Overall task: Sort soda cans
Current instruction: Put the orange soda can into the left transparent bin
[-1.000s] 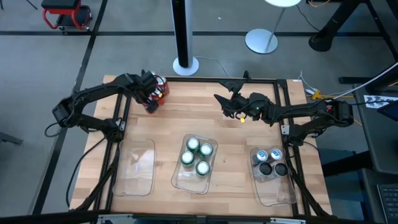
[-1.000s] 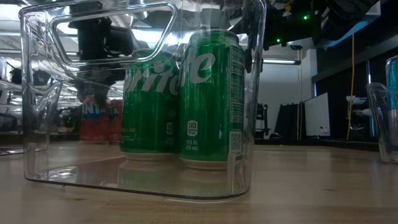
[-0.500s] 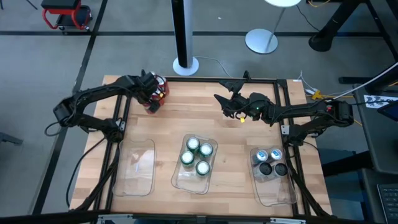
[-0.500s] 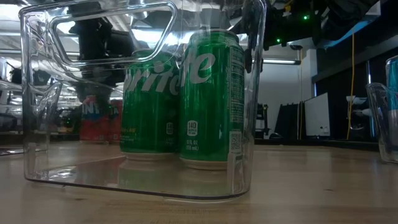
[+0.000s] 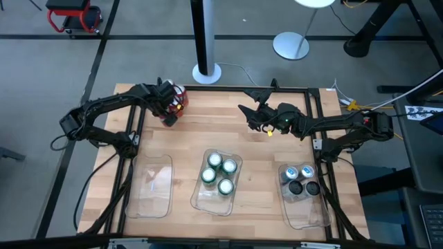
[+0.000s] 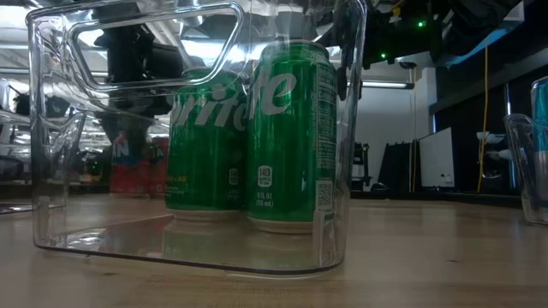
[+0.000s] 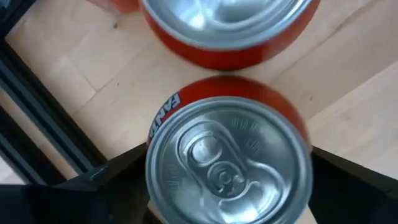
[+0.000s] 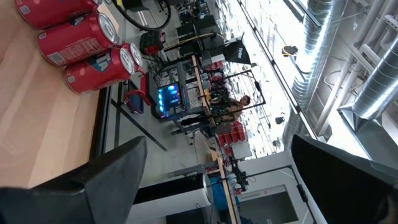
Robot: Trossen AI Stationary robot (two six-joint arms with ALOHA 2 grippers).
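My left gripper (image 5: pixel 166 111) is at the table's far left corner, closing on a red can (image 7: pixel 230 162) with a silver top. More red cans (image 5: pixel 178 97) stand right beside it, on its far side, and show in the low view (image 6: pixel 133 162) behind the middle tray. Four green cans (image 5: pixel 218 173) stand in the middle clear tray. Silver-blue and dark cans (image 5: pixel 301 180) stand in the right tray. My right gripper (image 5: pixel 252 114) hovers open over the far middle of the table, holding nothing. My left gripper is about to hold the red can by its upper wall (image 7: pixel 155 134), between the two fingers (image 7: pixel 106 183), one on each side. The fingers come from above, pointing down. The can is upright; whether its base is off the table I cannot tell.
An empty clear tray (image 5: pixel 152 183) lies near left. The middle tray's wall (image 6: pixel 51 128) fills the low view. A black frame rail (image 5: pixel 131 117) runs along the table's edges. Bare wood lies between the trays and the far edge.
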